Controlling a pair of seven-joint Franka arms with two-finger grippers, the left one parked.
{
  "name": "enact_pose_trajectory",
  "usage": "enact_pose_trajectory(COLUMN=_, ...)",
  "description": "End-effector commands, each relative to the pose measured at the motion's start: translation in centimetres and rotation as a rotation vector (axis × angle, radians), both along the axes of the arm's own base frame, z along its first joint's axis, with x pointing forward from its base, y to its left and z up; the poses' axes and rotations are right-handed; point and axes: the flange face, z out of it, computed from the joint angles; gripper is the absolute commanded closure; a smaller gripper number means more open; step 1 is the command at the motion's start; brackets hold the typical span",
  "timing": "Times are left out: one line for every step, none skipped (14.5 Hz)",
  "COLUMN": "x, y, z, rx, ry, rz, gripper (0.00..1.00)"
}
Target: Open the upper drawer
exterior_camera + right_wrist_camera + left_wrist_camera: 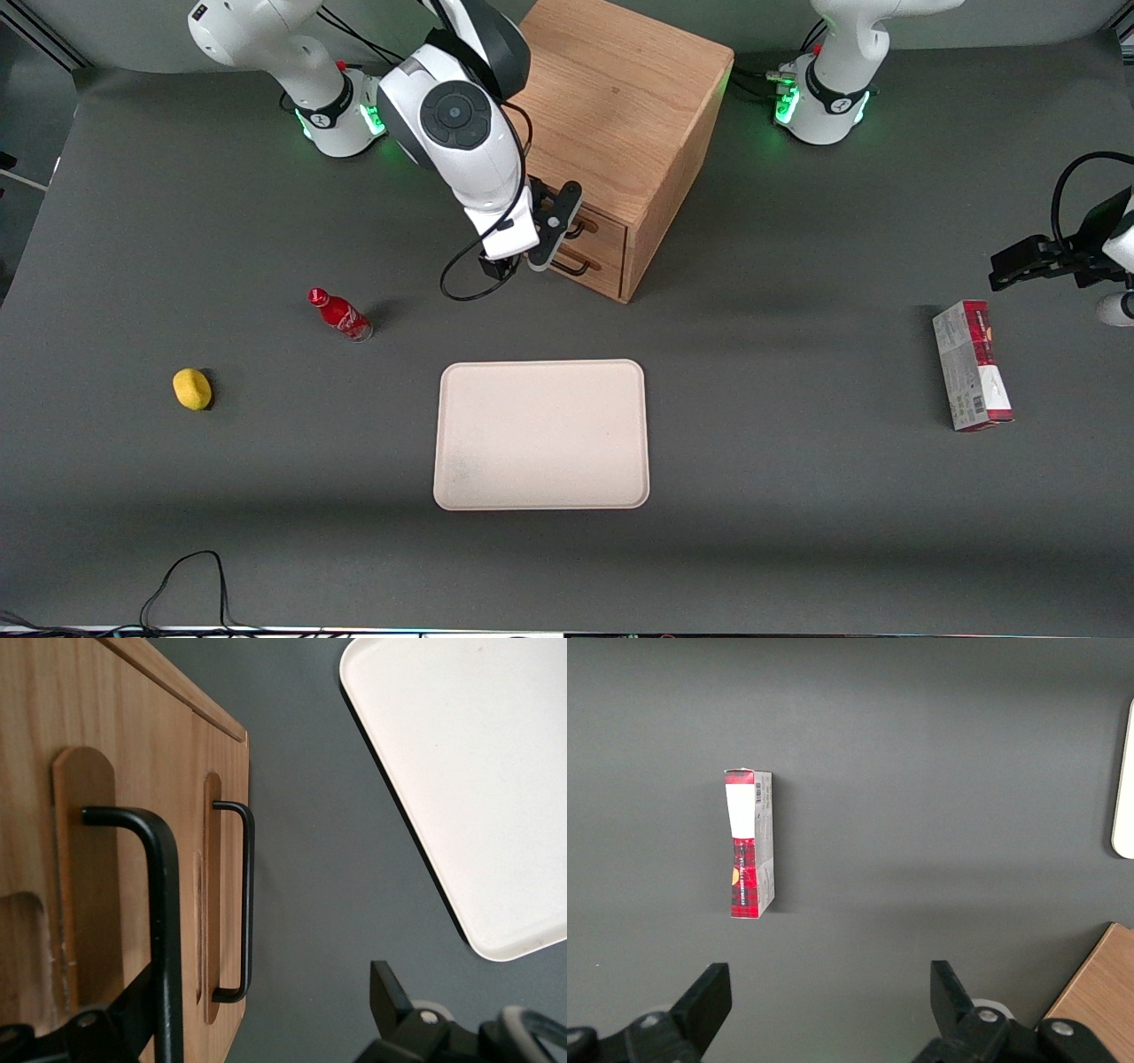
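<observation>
One cabinet (pixel 620 115), upper centre of the frame, has two drawers; the upper drawer (pixel 602 223) is shut. One end effector (pixel 542 237) sits in front of it, fingers apart around its handle (pixel 155 904). On the desk (pixel 797 496): one tray (pixel 541 434), one bottle (pixel 340 315), one lemon (pixel 192 389), one carton (pixel 971 365).

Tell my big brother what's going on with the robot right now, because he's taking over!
Gripper: open, right in front of the cabinet, its fingers straddling the upper drawer's handle, not yet closed on it.
Upper drawer: appears shut, flush with the bottom drawer.
Done: the reach to the handle.
Left: close the fingers on the handle, then pull the drawer out toward the tray.
</observation>
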Motion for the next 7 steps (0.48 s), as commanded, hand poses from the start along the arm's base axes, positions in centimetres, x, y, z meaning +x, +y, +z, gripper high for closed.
enact_pose_trajectory(x=-0.29, y=-0.3, z=-0.3, rx=0.009, ry=-0.007, rz=-0.023, gripper=0.0)
enact_pose_trajectory(x=-0.21, y=-0.36, z=-0.39, rx=0.008, ry=-0.006, rz=-0.023, gripper=0.0)
enact_pose_trajectory(x=-0.16, y=-0.44, z=-0.41, rx=0.007, ry=-0.005, rz=-0.026, gripper=0.0)
enact_pose_trajectory(x=-0.17, y=-0.45, z=-0.31, rx=0.008, ry=-0.006, rz=-0.025, gripper=0.0)
enact_pose_trajectory(x=-0.1, y=-0.51, z=-0.41, rx=0.007, ry=-0.005, rz=-0.028, gripper=0.0)
enact_pose_trajectory(x=0.06, y=-0.62, z=-0.34, rx=0.008, ry=-0.006, rz=-0.031, gripper=0.0)
enact_pose_trajectory(x=0.42, y=-0.8, z=-0.24, rx=0.01, ry=-0.009, rz=-0.033, gripper=0.0)
